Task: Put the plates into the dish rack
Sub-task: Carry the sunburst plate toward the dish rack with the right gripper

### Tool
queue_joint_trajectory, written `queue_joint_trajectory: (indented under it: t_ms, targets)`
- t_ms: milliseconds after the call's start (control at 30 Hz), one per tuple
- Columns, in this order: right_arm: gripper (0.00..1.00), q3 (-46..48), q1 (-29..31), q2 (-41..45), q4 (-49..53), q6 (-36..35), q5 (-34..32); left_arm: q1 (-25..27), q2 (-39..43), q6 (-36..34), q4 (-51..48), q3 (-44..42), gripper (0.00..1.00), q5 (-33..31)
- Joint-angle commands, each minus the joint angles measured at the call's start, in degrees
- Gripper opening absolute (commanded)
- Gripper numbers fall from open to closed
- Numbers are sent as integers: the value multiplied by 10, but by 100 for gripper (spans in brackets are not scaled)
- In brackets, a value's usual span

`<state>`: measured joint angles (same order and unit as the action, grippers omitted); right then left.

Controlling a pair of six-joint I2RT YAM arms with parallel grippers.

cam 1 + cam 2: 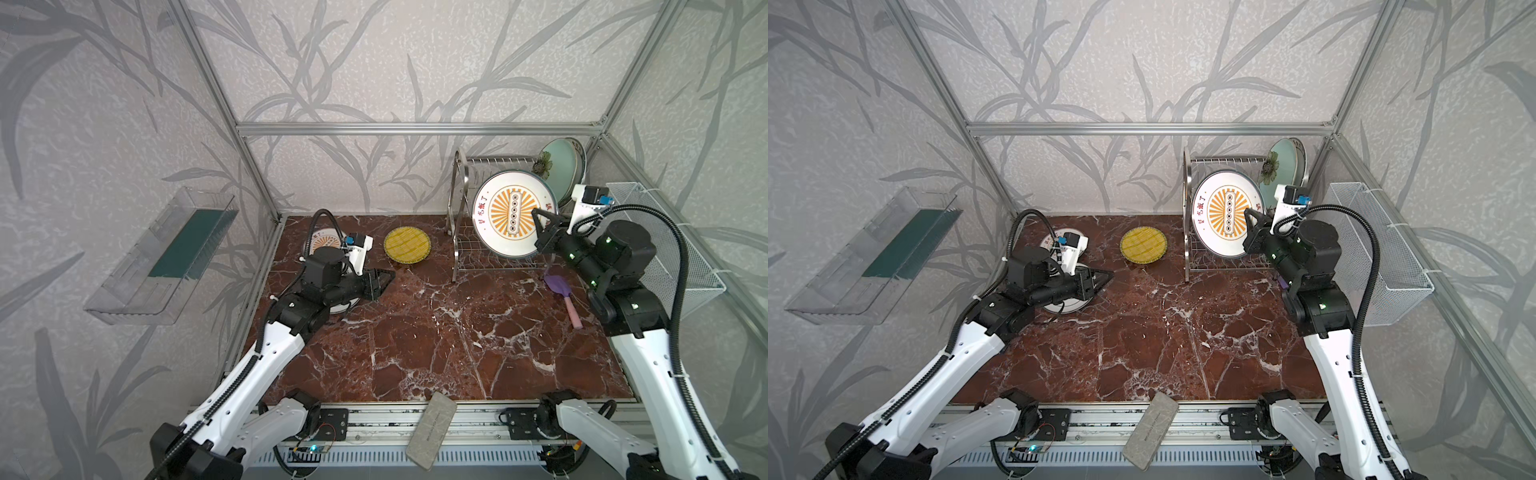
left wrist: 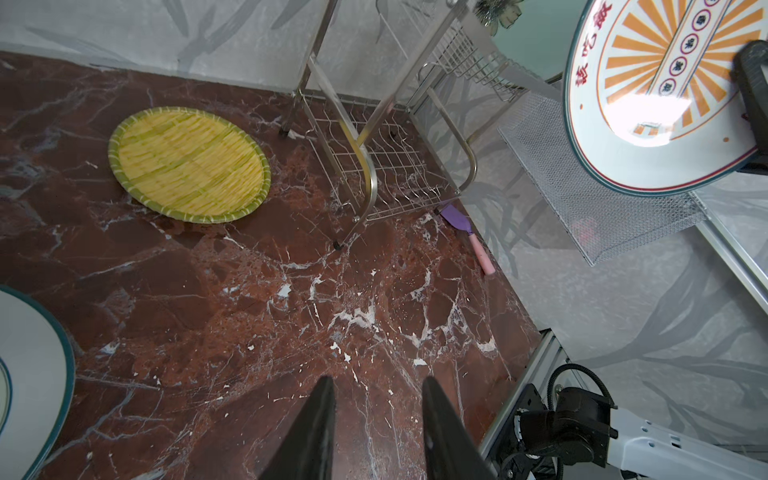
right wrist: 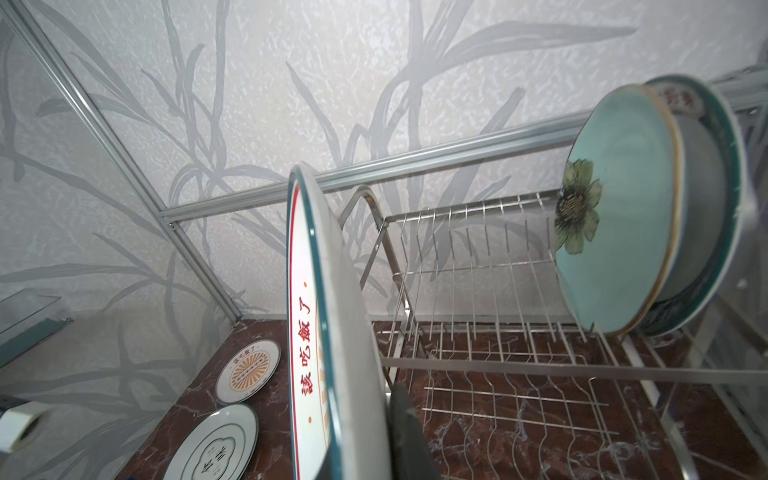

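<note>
**One big plate held by its rim, right beside the rack**

One plate is in my right gripper (image 1: 542, 224). Its jaws are shut tight on the edge of the big sunburst plate (image 1: 513, 214). The plate stands up on its side at the near left end of the dish rack (image 1: 494, 158). I cannot tell if it touches the wires. My left gripper (image 2: 378, 382) has its jaws apart and holds nothing. It hangs well above the tabletop (image 1: 436, 353) on the left.

Two plates already stand in the top of the rack, far right: the mint plate (image 3: 623, 208) and the teal-rimmed plate (image 3: 715, 187). The yellow plate (image 1: 406, 246), the small sunburst plate (image 3: 248, 371) and the ring plate (image 3: 216, 446) lie flat on the tabletop.

Here is what I think could go wrong. The big plate is heavy and I only pinch its edge, so it could swing or slip out. It could hit the rack's loop or prongs and push the light rack away. If it misses a slot, it could roll off and break. My left arm is well above the ring plate but could bump it.

The red writing on the big plate says 該吃飯了. The signs on the ring plate are too small for me to read.
</note>
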<state>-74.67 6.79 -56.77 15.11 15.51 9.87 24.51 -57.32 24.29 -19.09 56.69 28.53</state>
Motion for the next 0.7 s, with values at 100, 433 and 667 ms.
queue_joint_trajectory:
  t_ms: [100,433,667]
  targets:
    - [0,-100,-29,-53,11,-48,-34,3,31,-63,-62,45,34,6]
    - [0,-221,-58,-149,36,-74,-42,3,112,-114,-76,28,35,-3]
    - [0,-282,-62,-204,53,-111,-77,3,111,-114,-74,27,35,14]
